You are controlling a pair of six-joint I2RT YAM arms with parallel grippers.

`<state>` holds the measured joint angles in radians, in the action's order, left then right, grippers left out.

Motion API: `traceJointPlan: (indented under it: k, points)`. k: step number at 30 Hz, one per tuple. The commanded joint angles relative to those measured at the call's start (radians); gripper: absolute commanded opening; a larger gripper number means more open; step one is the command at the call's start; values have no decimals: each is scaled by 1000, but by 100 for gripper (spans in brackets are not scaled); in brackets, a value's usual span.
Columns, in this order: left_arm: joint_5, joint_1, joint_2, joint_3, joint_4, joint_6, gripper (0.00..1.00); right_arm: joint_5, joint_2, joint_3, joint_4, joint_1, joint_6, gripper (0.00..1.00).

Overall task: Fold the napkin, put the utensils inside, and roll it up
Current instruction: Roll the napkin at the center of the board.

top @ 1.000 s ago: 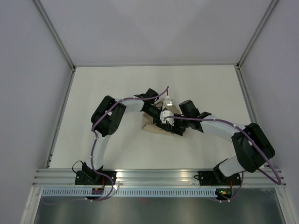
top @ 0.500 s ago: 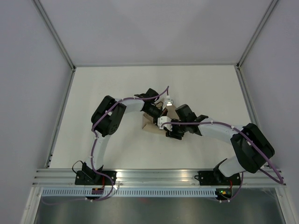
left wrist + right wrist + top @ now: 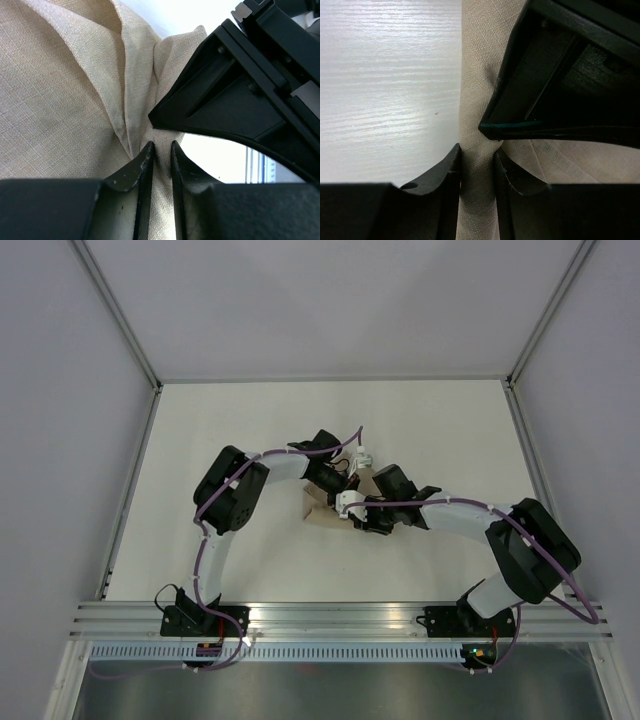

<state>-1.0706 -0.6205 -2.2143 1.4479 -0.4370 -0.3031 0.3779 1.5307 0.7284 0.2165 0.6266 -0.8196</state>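
The napkin (image 3: 60, 100) lies creased and gathered under both tools, which meet nose to nose over it. The right tool (image 3: 477, 151) is clamped on a narrow band of cloth. The left tool (image 3: 161, 146) has its jaws nearly together round a pleat, though I can't tell whether it's gripping. I can see no fork. Folding looks begun, but there's no tidy roll yet.

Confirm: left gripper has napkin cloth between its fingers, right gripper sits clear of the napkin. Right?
No. The right gripper also has a fold of the napkin between its fingers, per the right wrist view. The left gripper does have cloth between its fingers.
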Motion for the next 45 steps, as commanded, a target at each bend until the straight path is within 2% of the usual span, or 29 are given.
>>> traceJointPlan:
  k: [1,4,11,17,19,25,28,34,37,41,45]
  points:
    - [159,-1,34,-29,-58,5,25,-8,26,25,75,1,-23,10]
    - [172,-1,88,-50,-16,28,26,15,51,43,130,2,-36,4]
    - [262,-2,229,-81,106,94,28,61,109,95,247,1,-53,1]
    - [538,-1,344,-147,239,160,28,102,149,144,332,-4,-67,0]
    - [631,1,428,-225,306,186,28,127,180,177,365,-7,-78,0]
    - [1038,41,696,-467,621,272,28,211,314,314,533,-71,-119,0]
    - [1101,64,821,-572,721,289,28,243,405,423,645,-102,-144,0]
    - [1051,48,975,-750,882,240,28,263,612,656,842,-140,-167,0]
    - [977,-2,1013,-807,915,132,34,263,712,762,915,-160,-171,0]
    - [977,-100,981,-825,899,35,40,260,799,873,971,-180,-165,0]
    - [992,-235,854,-801,859,-57,42,243,838,902,969,-185,-148,0]
